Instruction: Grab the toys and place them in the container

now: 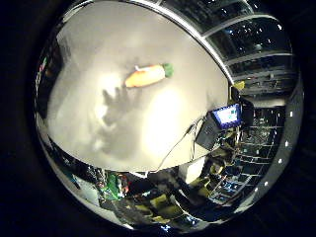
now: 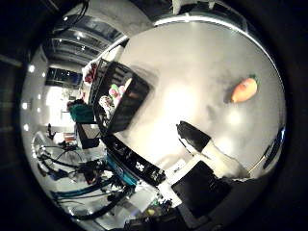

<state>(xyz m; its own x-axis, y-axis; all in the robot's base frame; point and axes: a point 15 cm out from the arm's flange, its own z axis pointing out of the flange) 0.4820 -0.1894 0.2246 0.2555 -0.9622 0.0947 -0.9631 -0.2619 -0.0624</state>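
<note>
An orange carrot toy with a green top (image 1: 146, 76) lies alone on the white table (image 1: 163, 128); it also shows as the carrot (image 2: 244, 89) in the thumb side view. The shadow of my hand falls on the table just beside the carrot, so the hand hangs above the table, some way off the toy. A black container (image 2: 121, 98) stands on the table away from the carrot, with pink and green toys (image 2: 114, 91) inside. Part of my hand (image 2: 202, 142), a black and white finger, reaches into the thumb side view with nothing in it.
A small screen (image 1: 227, 115) glows on a dark box at the table's edge. Beyond the table are shelves, chairs and other room clutter. Dark equipment (image 2: 134, 163) lines the table edge near the container.
</note>
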